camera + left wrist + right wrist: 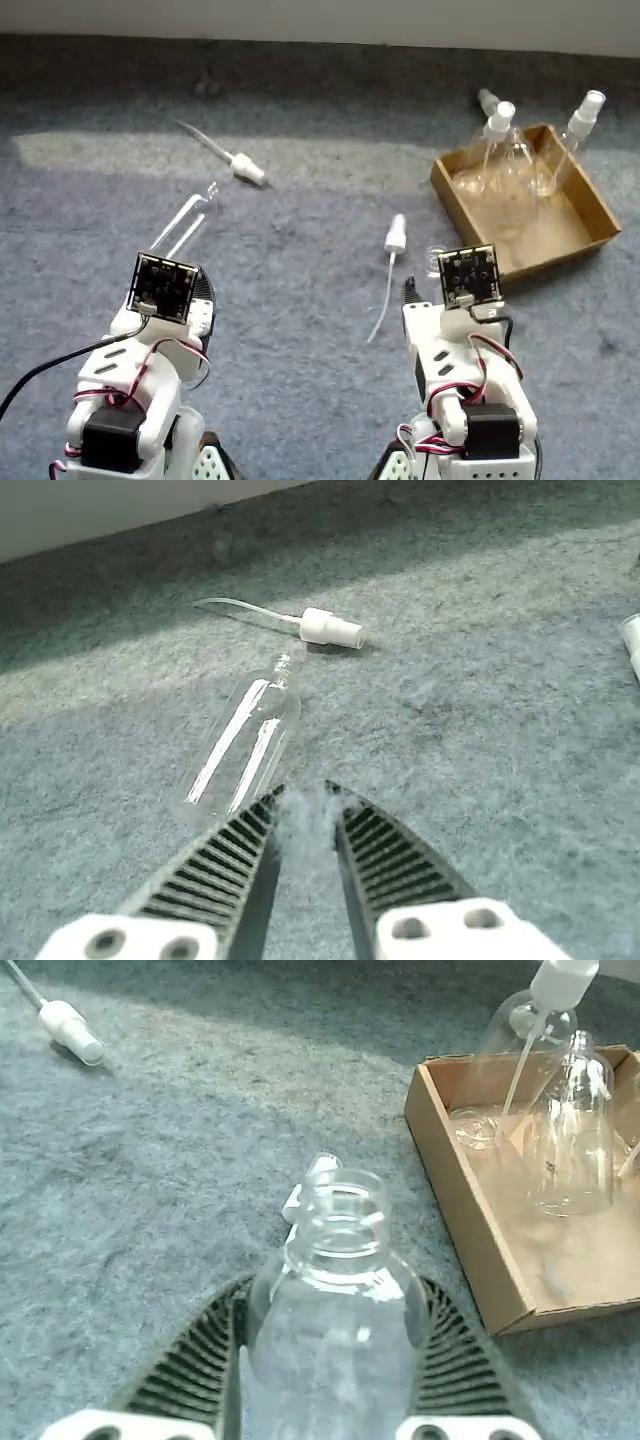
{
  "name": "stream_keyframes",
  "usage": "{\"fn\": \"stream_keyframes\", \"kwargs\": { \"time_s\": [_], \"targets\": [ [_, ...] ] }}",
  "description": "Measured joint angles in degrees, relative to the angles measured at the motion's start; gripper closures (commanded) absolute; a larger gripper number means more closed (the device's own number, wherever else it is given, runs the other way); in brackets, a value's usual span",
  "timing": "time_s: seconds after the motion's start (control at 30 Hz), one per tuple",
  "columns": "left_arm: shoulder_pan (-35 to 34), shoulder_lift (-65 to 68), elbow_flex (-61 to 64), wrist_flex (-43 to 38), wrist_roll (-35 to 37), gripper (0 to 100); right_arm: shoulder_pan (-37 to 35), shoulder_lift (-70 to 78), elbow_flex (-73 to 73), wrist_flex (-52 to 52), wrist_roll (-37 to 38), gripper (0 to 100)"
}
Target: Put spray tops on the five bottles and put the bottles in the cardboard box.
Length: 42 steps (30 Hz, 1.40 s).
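Observation:
My right gripper [335,1298] is shut on a clear upright bottle [338,1310] with no top on its open neck. A white spray top [395,236] with its thin tube lies on the carpet just beyond that bottle, left of the cardboard box [585,200]. Three clear bottles, two with white spray tops [500,118], stand in the box's far end. My left gripper [305,793] is open and holds nothing. Right in front of it lies a clear topless bottle [240,745]. Another spray top [330,627] lies past that bottle's neck.
Grey carpet covers the whole work area, with a pale wall strip [320,20] along the far edge. The box's near side wall [455,1210] stands close beside the bottle I am holding. Open carpet stretches between the two arms.

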Motion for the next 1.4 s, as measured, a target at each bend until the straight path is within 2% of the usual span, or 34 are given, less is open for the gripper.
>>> {"fn": "stream_keyframes", "kwargs": {
  "time_s": [0.3,0.4,0.63,0.97,1.2,1.4],
  "targets": [
    [2.46,0.00,-0.62,0.26,0.00,99,0.18,-5.71,8.35,-3.87,-0.44,91.3],
    [2.46,2.99,-2.02,0.26,0.00,99,0.18,-6.07,11.43,-7.38,-3.52,91.3],
    [3.08,22.59,-13.19,0.26,0.00,99,2.73,-6.07,13.01,-9.14,-6.86,91.3],
    [17.41,48.62,-27.60,0.26,0.00,99,15.38,-6.07,13.01,-11.87,-14.07,91.3],
    [22.68,64.53,-38.24,0.26,-0.09,99,24.97,-6.07,13.01,-14.33,-14.68,91.3],
    [25.76,76.57,-46.95,-0.44,-0.09,99,26.81,-6.07,13.01,-15.30,-14.68,91.3]
  ]
}}
